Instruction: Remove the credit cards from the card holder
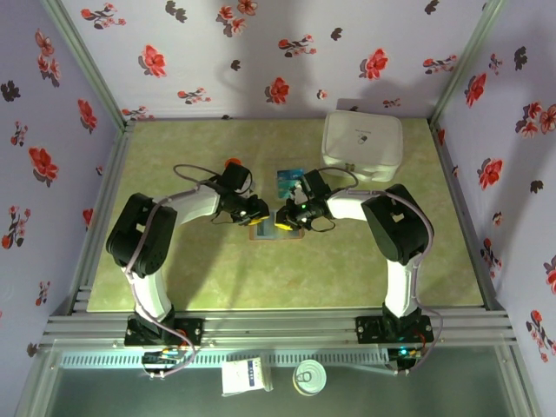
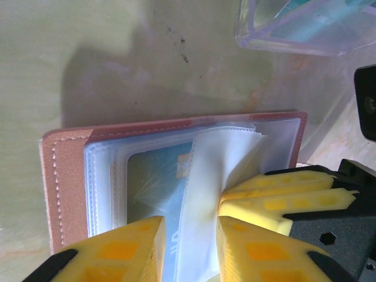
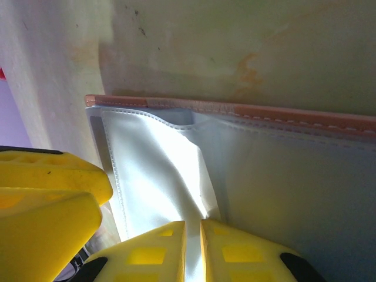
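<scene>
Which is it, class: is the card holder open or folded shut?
Open. The holder has its clear sleeves exposed and facing up, with a blue card visible inside one.

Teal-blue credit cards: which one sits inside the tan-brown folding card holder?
The teal-blue card under the clear plastic sleeve of the card holder; the other card lies in the clear plastic tray.

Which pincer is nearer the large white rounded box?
Right. The right pincer is at the flat tan-brown wallet, near-left of the large white rounded box; the left pincer is farther left.
</scene>
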### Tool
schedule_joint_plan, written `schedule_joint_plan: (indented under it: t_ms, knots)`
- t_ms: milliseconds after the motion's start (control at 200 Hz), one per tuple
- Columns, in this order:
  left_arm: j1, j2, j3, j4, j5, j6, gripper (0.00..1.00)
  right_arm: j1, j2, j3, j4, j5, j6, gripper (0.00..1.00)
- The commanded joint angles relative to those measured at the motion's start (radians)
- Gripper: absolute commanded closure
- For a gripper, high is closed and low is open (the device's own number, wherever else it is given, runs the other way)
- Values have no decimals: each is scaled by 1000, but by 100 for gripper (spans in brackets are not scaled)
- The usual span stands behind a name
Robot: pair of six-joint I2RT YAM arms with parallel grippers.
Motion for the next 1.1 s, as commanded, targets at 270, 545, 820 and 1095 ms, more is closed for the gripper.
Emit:
schedule_joint_plan:
  t_ms: [270, 545, 820, 1095]
  knots:
    - [-8, 28, -16, 40, 47, -27, 79, -6, -23, -20, 17, -14, 39, 83]
    - [-11, -16, -13, 40, 57, -40, 81, -7, -151, -11, -34, 41, 25, 75]
    - [-53, -8, 57, 3, 59, -37, 74, -28, -335, -12, -208, 216, -34, 73]
    - [-112, 90, 155, -4, 64, -45, 57, -92, -481, -69, -262, 291, -47, 71]
